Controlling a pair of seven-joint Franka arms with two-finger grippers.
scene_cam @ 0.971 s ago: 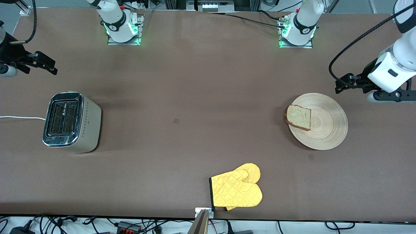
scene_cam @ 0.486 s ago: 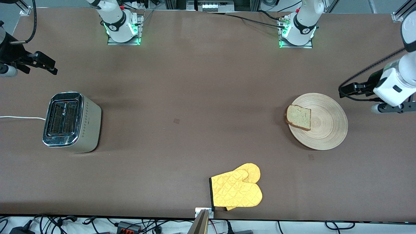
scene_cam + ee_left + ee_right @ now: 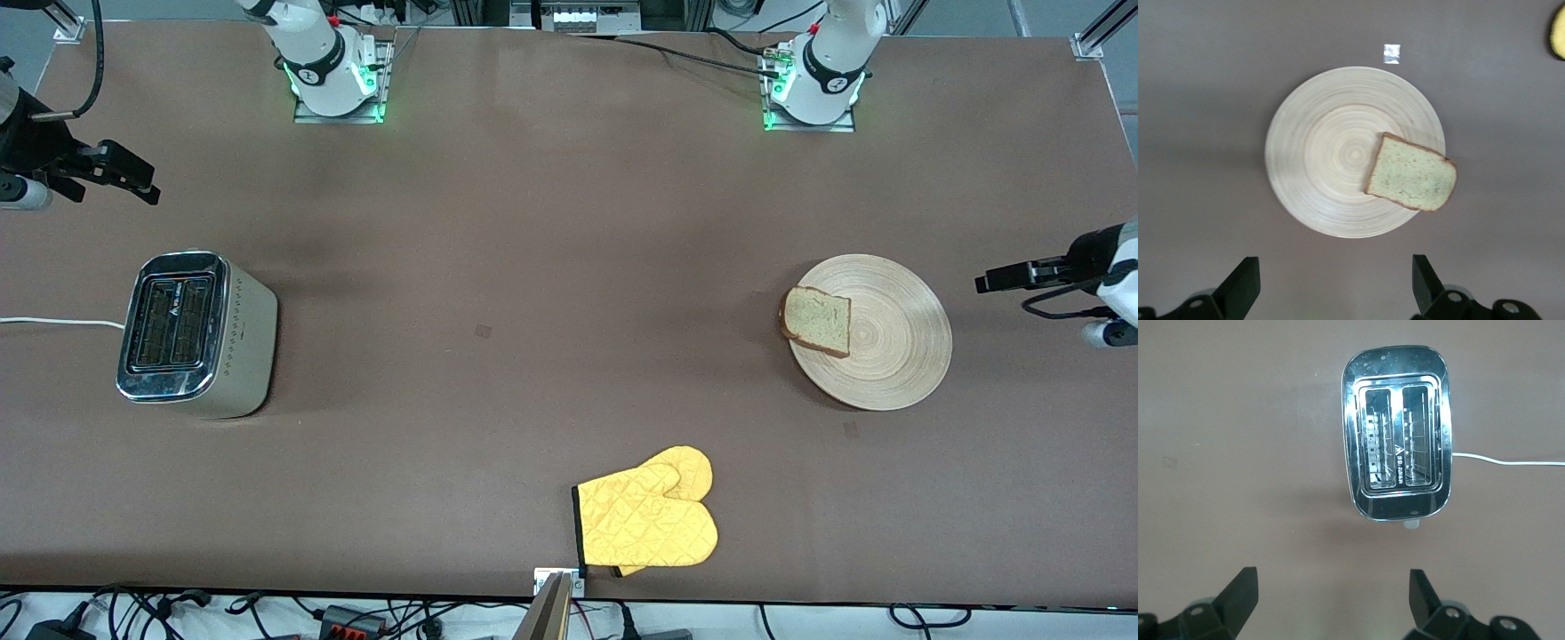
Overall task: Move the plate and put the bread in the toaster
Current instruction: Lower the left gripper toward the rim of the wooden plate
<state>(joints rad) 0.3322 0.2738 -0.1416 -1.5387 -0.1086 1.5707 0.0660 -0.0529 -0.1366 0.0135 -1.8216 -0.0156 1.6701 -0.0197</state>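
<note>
Wooden plate [image 3: 880, 333] toward left arm's end of table, bread [image 3: 817, 321] on its rim edge overhanging | silver toaster [image 3: 194, 333] toward right arm's end, 2 slots empty | left gripper [image 3: 1331, 283] jaws wide, holding nothing, over table beside plate | right gripper [image 3: 1329, 600] jaws wide, holding nothing, near toaster | yellow oven mitt [image 3: 647, 520] at table's near edge

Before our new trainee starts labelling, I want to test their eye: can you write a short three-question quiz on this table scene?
1. True or false: the bread lies in the middle of the plate.
2. What does the toaster hold? A) one slice B) two slices C) nothing
3. Fill in: the yellow item nearest the front camera is an oven ____.

Key: 1 false, it overhangs the rim toward the right arm's end. 2 C. 3 mitt.
</note>
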